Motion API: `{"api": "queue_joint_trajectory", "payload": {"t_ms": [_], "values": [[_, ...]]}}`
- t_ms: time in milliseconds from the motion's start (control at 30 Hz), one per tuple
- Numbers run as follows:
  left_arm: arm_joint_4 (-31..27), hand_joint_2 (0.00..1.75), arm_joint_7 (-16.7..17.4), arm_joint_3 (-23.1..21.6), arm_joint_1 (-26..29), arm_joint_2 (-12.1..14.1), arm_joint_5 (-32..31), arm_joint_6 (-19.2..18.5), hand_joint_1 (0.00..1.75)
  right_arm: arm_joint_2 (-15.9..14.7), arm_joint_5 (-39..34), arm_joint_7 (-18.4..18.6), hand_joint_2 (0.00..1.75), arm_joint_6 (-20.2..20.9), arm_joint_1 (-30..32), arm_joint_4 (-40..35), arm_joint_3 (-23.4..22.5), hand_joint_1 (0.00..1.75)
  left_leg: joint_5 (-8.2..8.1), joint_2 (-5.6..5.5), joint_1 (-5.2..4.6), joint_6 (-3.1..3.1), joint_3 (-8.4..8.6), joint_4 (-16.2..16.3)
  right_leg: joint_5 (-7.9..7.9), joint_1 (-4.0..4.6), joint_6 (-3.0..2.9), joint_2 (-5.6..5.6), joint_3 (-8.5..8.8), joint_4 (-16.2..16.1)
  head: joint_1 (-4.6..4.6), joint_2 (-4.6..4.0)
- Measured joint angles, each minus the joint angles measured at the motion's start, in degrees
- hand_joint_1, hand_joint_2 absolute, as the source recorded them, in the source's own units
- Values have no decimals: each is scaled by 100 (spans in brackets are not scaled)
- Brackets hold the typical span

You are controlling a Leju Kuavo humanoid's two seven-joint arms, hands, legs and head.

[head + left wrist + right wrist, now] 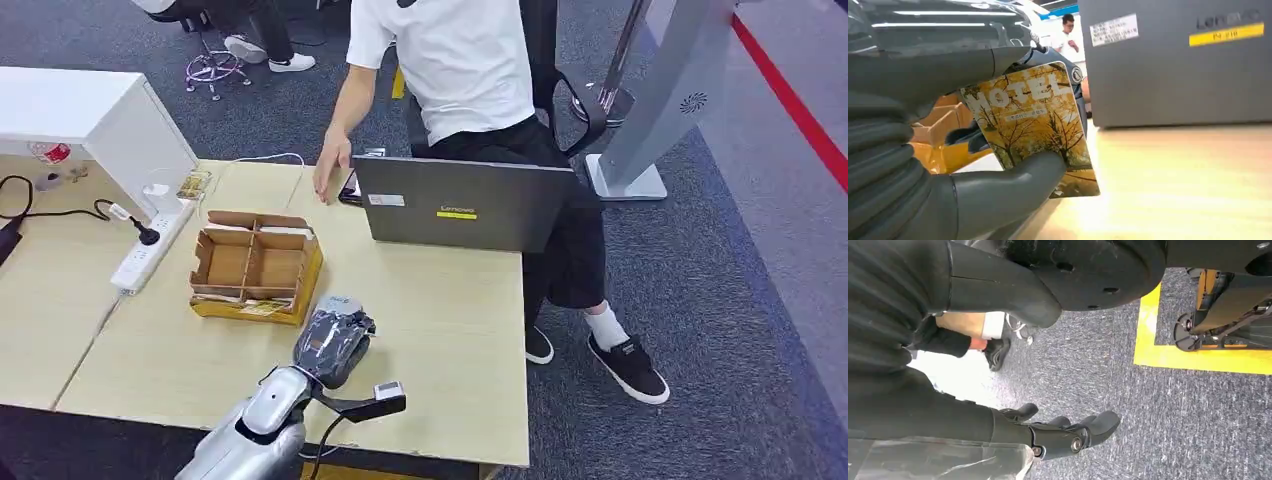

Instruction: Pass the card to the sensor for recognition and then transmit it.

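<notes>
1. The left hand (335,342) pinches the card (1035,125) above the tabletop (440,300), beside the cardboard box (256,265)
2. The card shows yellow autumn trees and white "HOTEL" lettering
3. The right hand (1058,432) hangs over carpet, fingers loosely apart, holding nothing

Card (1035,127) yellow, autumn-tree print; laptop (460,205) grey, yellow sticker.

The grey laptop (460,205) in the upper middle of the head view bears the brand "Lenovo" on its lid, above a yellow sticker whose print is too small to read. In the left wrist view, the card (1033,125) reads "HOTEL" in pale letters across its yellow tree picture.
</notes>
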Motion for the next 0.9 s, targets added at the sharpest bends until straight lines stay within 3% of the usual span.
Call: {"api": "queue_joint_trajectory", "payload": {"t_ms": [167, 333, 600, 900], "values": [[225, 175, 83, 0, -33, -4, -162, 136, 175, 0, 44, -13, 175, -2, 1, 0, -2, 0, 0, 1, 0, 0, 0, 0, 0, 0, 0, 0, 0, 0, 0, 0], [249, 175, 168, 0, -32, -7, -426, 855, 175, 0, 103, -4, 175, -17, 1, 0, -33, 0, 0, 0, -1, 0, -1, 0, 0, 0, 0, 0, 1, 0, 0, 0], [190, 175, 282, 2, -23, -4, -855, 1598, 175, 13, 173, 9, 175, -17, 1, 2, -105, 0, 0, -1, -1, 0, -1, 0, 0, 0, 0, -1, 1, 0, 0, 0], [146, 175, 330, 2, -22, -4, -903, 1652, 175, 15, 179, 11, 175, -17, 1, 9, -111, 0, 0, -2, 0, 0, -1, 0, 0, 0, 0, -2, 2, 1, 0, 0]]}}
